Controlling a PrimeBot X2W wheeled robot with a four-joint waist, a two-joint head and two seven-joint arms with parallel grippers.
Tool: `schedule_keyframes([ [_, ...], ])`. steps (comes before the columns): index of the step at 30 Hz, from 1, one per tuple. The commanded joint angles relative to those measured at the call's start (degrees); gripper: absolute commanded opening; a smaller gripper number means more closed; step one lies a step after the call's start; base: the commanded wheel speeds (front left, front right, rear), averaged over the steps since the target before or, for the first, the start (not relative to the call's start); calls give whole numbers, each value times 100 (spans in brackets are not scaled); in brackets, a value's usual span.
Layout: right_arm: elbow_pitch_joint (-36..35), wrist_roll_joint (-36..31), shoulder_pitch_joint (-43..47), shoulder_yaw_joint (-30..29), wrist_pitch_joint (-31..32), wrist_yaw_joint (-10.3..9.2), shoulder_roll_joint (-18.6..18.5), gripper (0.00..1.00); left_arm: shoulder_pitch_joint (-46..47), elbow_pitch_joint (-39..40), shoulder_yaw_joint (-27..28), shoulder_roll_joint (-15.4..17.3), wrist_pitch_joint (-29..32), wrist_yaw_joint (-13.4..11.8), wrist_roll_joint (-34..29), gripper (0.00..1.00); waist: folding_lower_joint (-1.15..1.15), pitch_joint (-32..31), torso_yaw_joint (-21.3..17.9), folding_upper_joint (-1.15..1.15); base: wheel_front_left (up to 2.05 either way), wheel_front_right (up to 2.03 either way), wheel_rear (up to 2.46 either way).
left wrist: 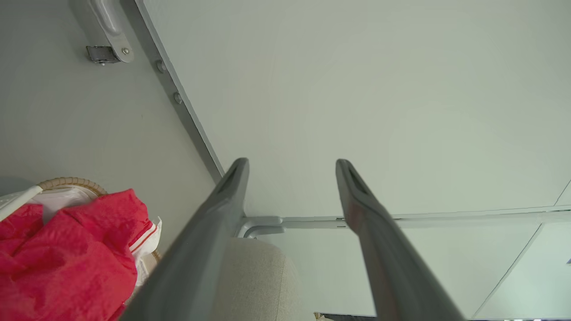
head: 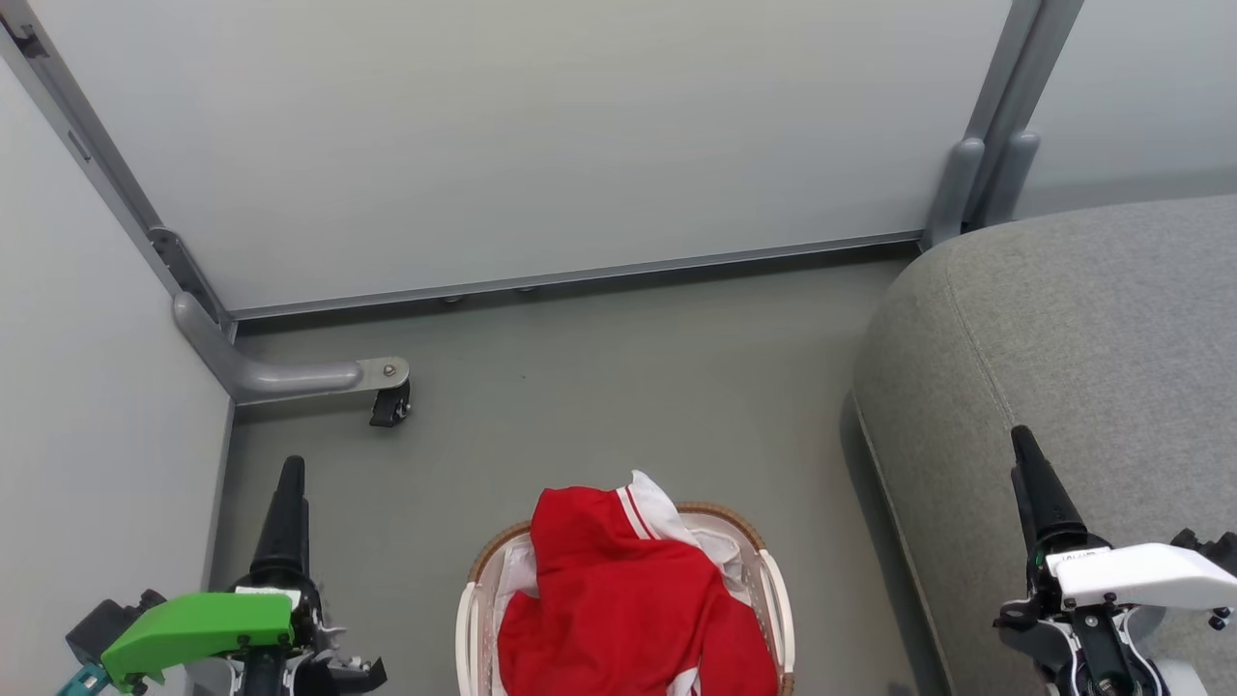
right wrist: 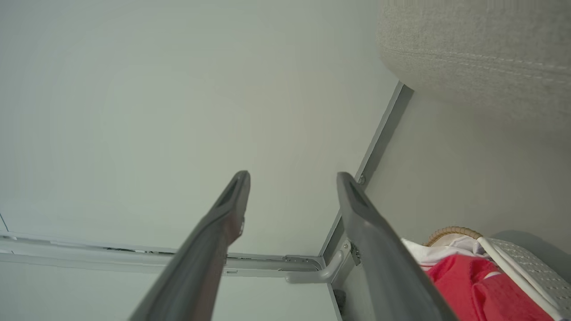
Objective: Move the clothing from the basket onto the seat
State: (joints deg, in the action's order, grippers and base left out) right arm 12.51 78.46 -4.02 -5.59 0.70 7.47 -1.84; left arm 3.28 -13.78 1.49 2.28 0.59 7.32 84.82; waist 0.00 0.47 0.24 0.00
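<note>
The red clothing (head: 618,599) with white stripe trim is heaped in the oval white basket (head: 781,599) at the bottom middle of the head view, spilling above its brown woven rim. The grey seat (head: 1082,329) fills the right side, close beside the basket. My left gripper (head: 291,469) hangs over the floor left of the basket, and in the left wrist view the left gripper (left wrist: 292,162) is open and holds nothing, with the clothing (left wrist: 67,258) at lower left. My right gripper (head: 1021,440) hovers over the seat's front edge; in the right wrist view the right gripper (right wrist: 292,174) is open too.
Pale partition panels (head: 541,135) on grey metal frames wall off the back and left. A frame foot with a black caster (head: 389,404) juts onto the grey floor (head: 628,387) ahead of the left gripper. A white sheet (head: 676,512) lines the basket.
</note>
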Motion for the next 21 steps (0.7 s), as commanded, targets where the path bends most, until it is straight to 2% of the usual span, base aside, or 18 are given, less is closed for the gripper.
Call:
schedule_keyframes([
  [1, -174, -256, -21, -4, -65, 2, -52, 100, 159, 172, -34, 29, -57, 9, -230, 100, 0, 3, 5, 0, 0, 0, 0],
  [14, -520, -2180, -23, 182, -351, 2, -64, 100, 187, 572, -182, 38, -341, 12, -1800, 100, 0, 37, 49, 0, 0, 0, 0],
  [21, -573, -2932, 3, 254, -486, 2, -71, 100, 148, 660, -236, 42, -478, 11, -2662, 100, 0, 54, 66, 0, 0, 0, 0],
])
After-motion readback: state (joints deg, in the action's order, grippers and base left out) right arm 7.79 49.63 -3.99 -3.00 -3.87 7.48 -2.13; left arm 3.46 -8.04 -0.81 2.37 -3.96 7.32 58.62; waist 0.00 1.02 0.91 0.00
